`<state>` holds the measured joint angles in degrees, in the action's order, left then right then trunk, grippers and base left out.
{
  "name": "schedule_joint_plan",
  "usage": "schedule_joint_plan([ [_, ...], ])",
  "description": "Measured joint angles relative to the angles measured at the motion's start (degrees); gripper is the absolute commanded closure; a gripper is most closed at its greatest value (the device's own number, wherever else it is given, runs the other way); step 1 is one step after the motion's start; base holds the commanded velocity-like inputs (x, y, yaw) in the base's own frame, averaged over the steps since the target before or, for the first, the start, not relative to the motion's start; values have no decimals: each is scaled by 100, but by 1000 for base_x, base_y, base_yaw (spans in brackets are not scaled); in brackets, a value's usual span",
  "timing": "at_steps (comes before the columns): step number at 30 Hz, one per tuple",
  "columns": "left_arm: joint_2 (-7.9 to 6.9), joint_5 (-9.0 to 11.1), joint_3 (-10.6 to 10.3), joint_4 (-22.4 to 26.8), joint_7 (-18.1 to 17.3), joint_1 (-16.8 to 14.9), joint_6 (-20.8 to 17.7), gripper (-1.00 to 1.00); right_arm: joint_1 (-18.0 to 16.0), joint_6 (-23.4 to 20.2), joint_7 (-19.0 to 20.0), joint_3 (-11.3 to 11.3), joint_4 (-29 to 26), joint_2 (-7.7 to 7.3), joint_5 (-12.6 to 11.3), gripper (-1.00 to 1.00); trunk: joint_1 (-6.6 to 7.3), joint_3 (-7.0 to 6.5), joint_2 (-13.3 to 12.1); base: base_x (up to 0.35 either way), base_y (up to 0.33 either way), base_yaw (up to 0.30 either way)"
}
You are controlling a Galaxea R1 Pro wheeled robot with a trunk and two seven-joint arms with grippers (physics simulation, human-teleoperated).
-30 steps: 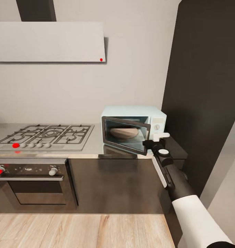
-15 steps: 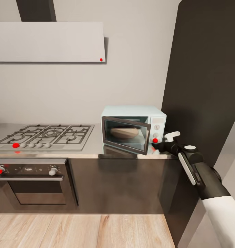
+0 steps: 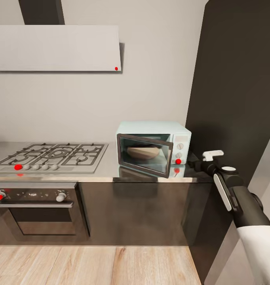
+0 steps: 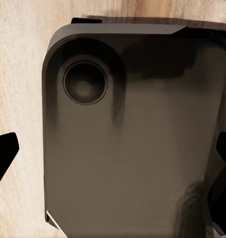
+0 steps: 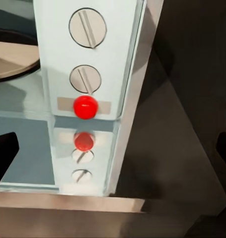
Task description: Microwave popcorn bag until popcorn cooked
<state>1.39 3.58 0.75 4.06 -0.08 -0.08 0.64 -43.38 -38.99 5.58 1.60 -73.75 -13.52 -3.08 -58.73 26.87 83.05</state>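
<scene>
Right now my right gripper (image 3: 204,160) hangs just off the right side of the microwave (image 3: 153,147), level with its white control panel, touching nothing. From my right wrist camera I see my two dark fingertips (image 5: 3,156) spread wide with nothing between them, and straight ahead of them the panel's two knobs (image 5: 87,28) with a red button (image 5: 85,107) just below the lower one. That button and the knobs are mirrored in the glossy countertop (image 3: 107,168) under the microwave. Left of my gripper, the microwave door (image 3: 145,154) stands ajar, and behind it a tan-brown rounded shape, apparently the popcorn bag (image 3: 142,152), sits inside the cavity. Farther left along the countertop are the gas hob (image 3: 52,156) and, below it, the oven (image 3: 38,208). My left gripper's fingertips (image 4: 3,156) are likewise spread apart, holding nothing, pointing down at my own dark base (image 4: 132,134) over the wooden floor (image 4: 18,74).
</scene>
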Motion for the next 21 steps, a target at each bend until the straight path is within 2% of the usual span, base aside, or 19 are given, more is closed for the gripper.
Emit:
schedule_joint_plan([
  [8, -2, 0, 0, 5, 0, 0, 0, -100, 0, -22, -84, -43, -11, 86, 9, -100, 1, 0, 0, 22, 0, 0],
  [21, 0, 0, 2, 5, 0, 0, 0, -100, 0, 6, -78, -35, -11, 83, 14, -100, 2, 0, 1, 185, 0, 0],
])
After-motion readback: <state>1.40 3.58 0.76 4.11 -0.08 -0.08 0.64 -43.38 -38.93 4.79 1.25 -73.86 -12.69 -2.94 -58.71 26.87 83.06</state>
